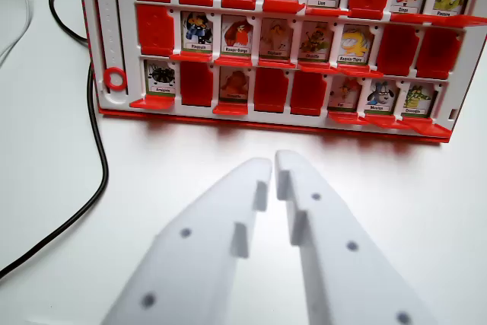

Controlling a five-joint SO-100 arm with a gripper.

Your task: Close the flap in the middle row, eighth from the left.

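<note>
White table (46,211), bare apart from the gear on it. A red-and-white flip board (99,5) stands at the far edge and fills the top of the wrist view, with three rows of eight windows. Some windows show animal cards with the red flap lying flat in front. The others are covered by a raised red panel.

The gripper (274,164) is low in the middle of the view, over the table and well apart from the board. Its two white jaws are nearly together with only a thin gap at the tips. They hold nothing and touch nothing.

The target flap (439,52) is in the middle row, last on the wrist view's right. It shows as a plain red panel with no card visible, so it looks already up and closed. The seventh flap (397,51) beside it looks the same. Windows two to six in that row show cards, for example the penguin card (198,32).

My judgement is that the task is done or very nearly done, with only backing away left, if anything. I can't tell whether the flap is fully seated, because the right edge is at an angle.

A black cable (97,150) runs down the wrist view's left, clear of the gripper.
</note>
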